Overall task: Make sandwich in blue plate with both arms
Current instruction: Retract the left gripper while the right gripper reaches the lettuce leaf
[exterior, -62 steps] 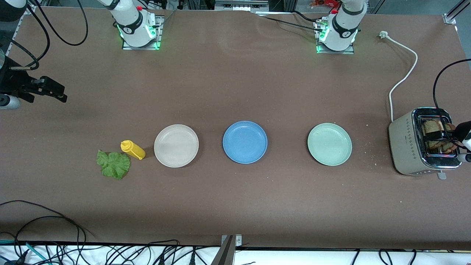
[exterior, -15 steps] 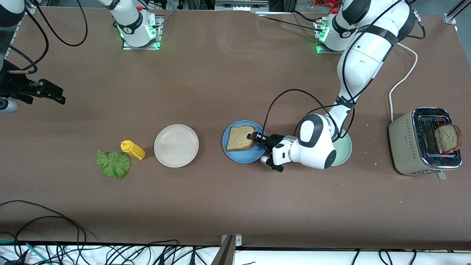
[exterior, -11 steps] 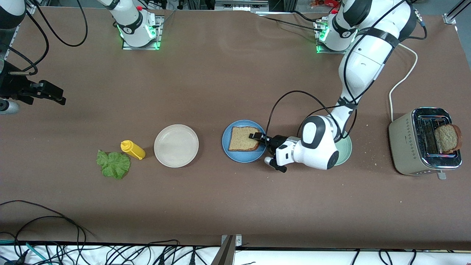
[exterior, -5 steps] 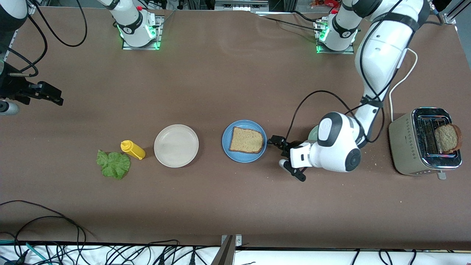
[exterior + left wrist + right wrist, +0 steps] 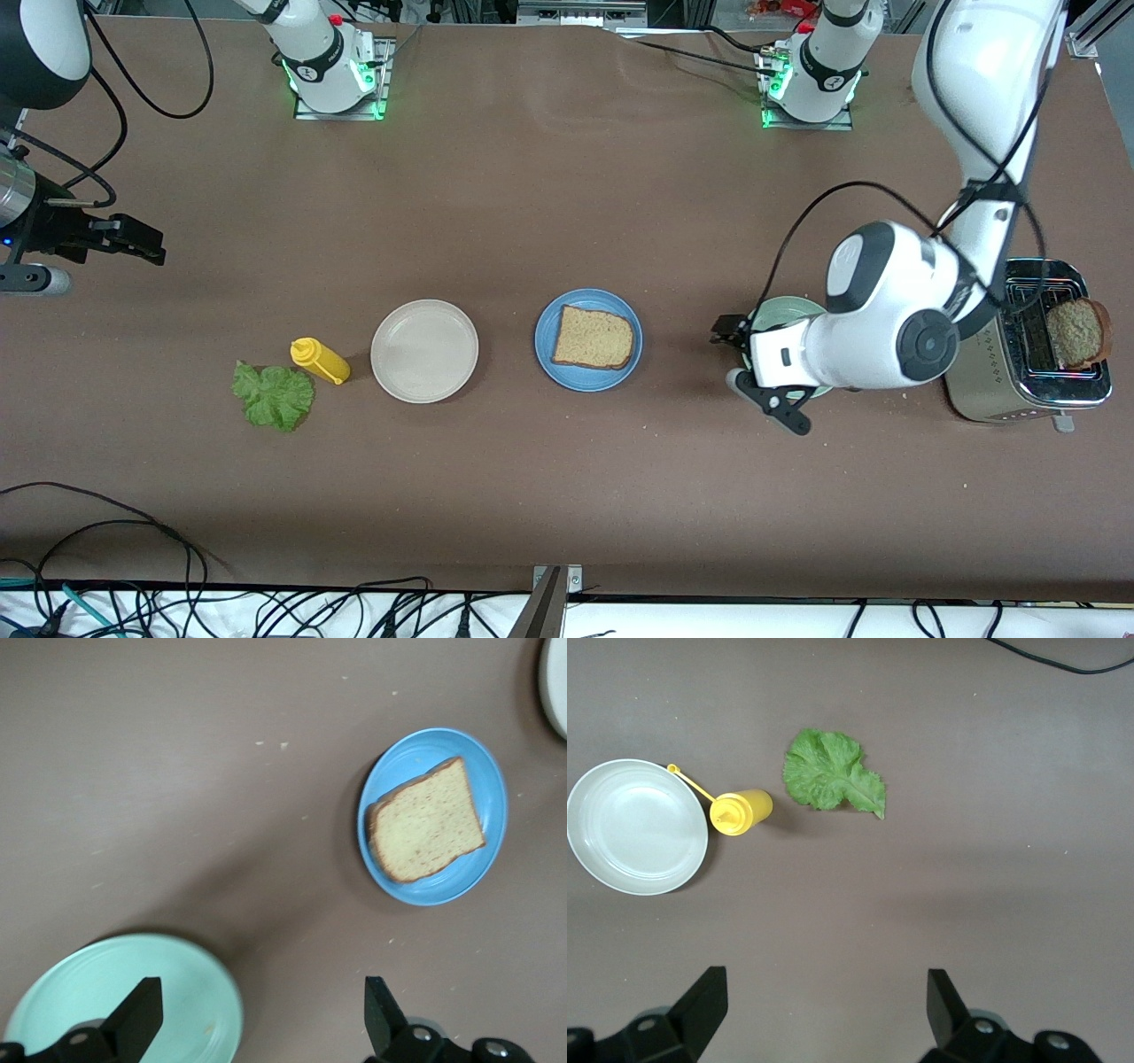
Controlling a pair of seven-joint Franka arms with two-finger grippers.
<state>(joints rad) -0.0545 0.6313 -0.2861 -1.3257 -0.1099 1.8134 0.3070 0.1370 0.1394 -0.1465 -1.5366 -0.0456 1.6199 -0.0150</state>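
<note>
One brown toast slice (image 5: 592, 338) (image 5: 426, 821) lies flat in the blue plate (image 5: 545, 341) (image 5: 425, 744). A second slice (image 5: 1075, 332) sticks up from the toaster (image 5: 974, 372) at the left arm's end. The green lettuce leaf (image 5: 274, 396) (image 5: 831, 773) lies on the table toward the right arm's end. My left gripper (image 5: 726, 335) (image 5: 261, 1001) hangs open and empty over the mint plate's rim, apart from the blue plate. My right gripper (image 5: 146, 244) (image 5: 826, 988) waits open and empty, high over the table's right-arm end.
A beige plate (image 5: 424, 351) (image 5: 636, 826) and a yellow squeeze bottle (image 5: 320, 360) (image 5: 740, 811) sit between lettuce and blue plate. The mint plate (image 5: 780, 310) (image 5: 133, 992) is partly covered by the left arm. The toaster's white cord (image 5: 970, 190) runs toward the bases.
My left gripper opened, left the toast in the blue plate and drew back over the mint plate toward the toaster. The right gripper shifted only slightly.
</note>
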